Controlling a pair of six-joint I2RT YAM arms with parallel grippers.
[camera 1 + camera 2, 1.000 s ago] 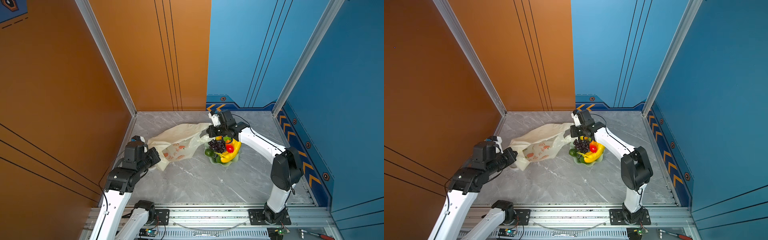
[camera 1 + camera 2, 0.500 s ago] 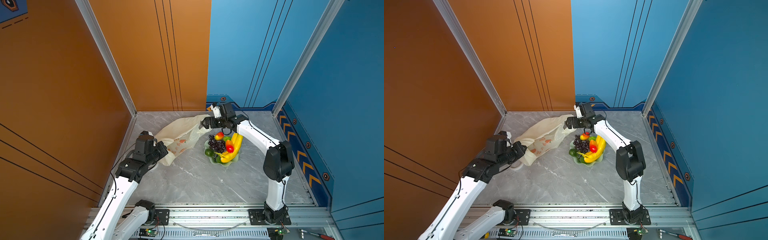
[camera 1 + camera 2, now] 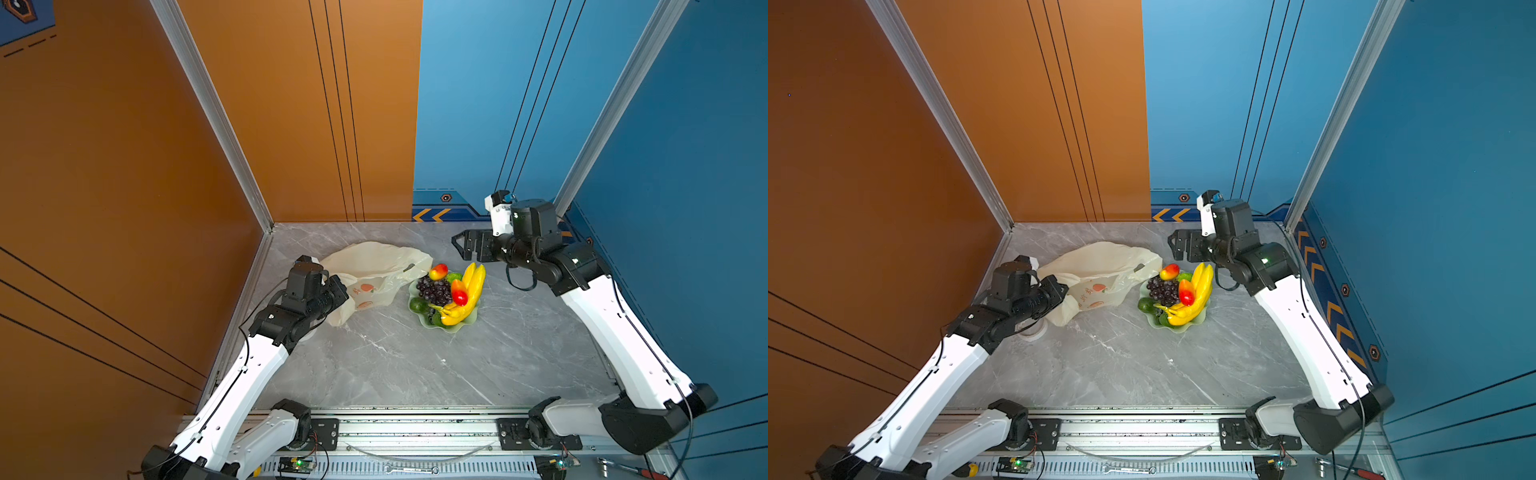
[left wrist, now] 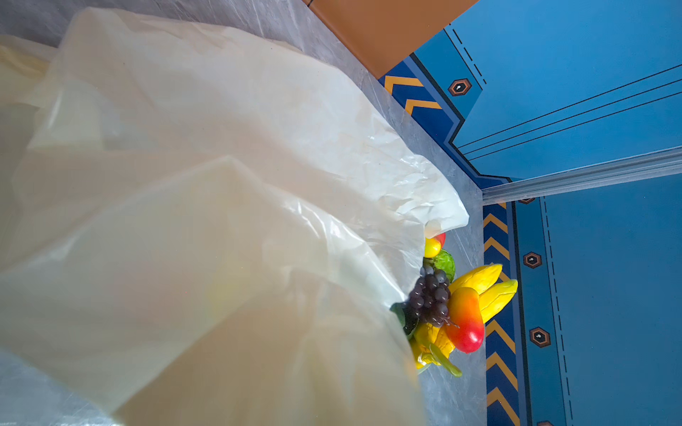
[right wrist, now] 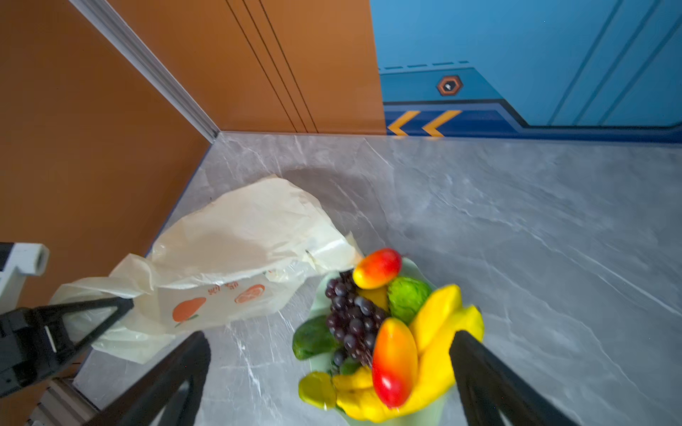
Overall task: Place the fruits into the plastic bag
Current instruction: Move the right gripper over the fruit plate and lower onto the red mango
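Pinching the plastic bag (image 3: 374, 266) at its left end, the left hand (image 3: 341, 291) is closed; the right hand (image 3: 458, 246) gapes empty, just far of the fruits (image 3: 435, 291).

White arm links (image 3: 257, 365), black joints (image 3: 640, 424), thin black cables (image 3: 517, 282), green indicator light (image 3: 1264, 260).

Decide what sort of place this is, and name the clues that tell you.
Probably a robot test booth, not a kitchen. A left arm and right arm are bolted to a metal rail. Painted panel walls enclose a small tabletop, with toy fruits staged beside a plastic bag.
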